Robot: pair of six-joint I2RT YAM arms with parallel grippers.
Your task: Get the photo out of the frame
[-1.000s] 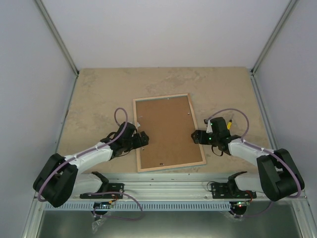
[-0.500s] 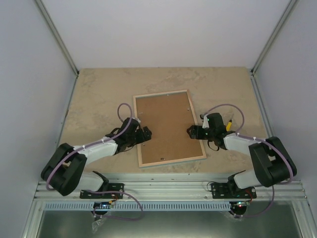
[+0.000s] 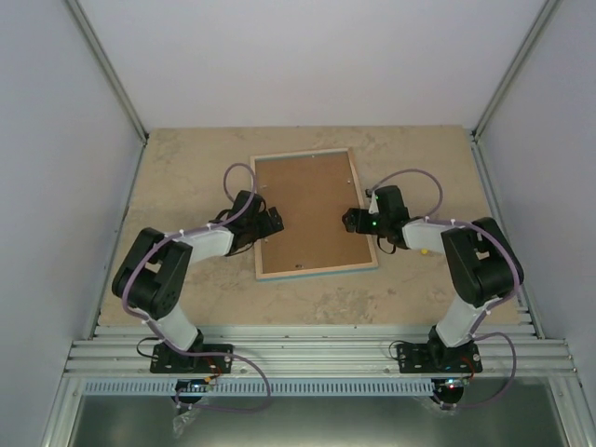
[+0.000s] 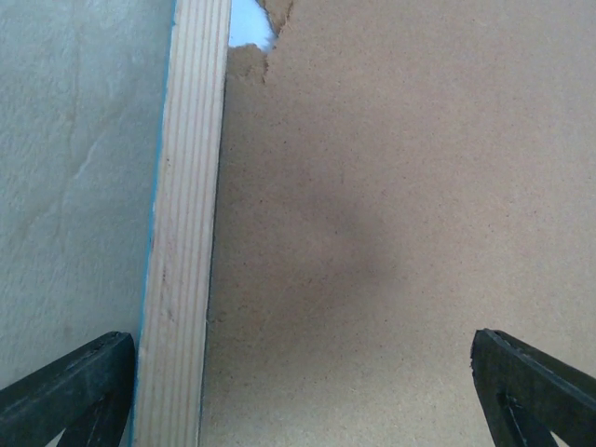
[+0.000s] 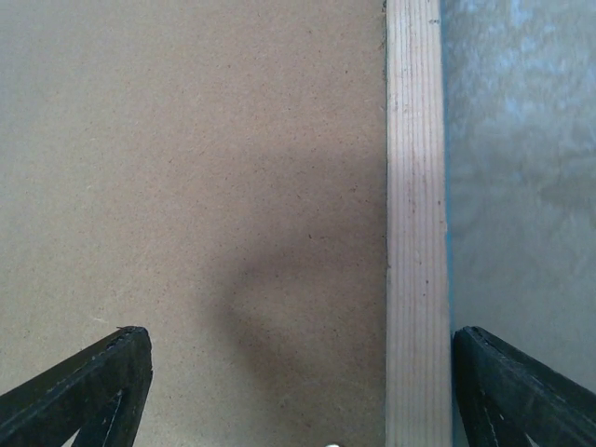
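The frame (image 3: pixel 317 270) lies face down on the table, its light wood back edges up and a thin turquoise line along the outside. The brown fibreboard backing (image 3: pixel 312 209) fills it and hides the photo. My left gripper (image 3: pixel 271 223) is open over the frame's left rail (image 4: pixel 186 233), one finger outside it and one over the backing (image 4: pixel 400 233). My right gripper (image 3: pixel 352 221) is open over the right rail (image 5: pixel 414 233) in the same way, with the backing (image 5: pixel 186 186) to its left.
A small light-blue patch (image 4: pixel 250 23) shows at a chipped notch in the backing's edge by the left rail. The beige stone-patterned table (image 3: pixel 186 177) is bounded by grey walls at left, right and back.
Both arms have stretched away from their bases, and the frame has slid with them toward the back of the table. Both grippers stay at its side rails.
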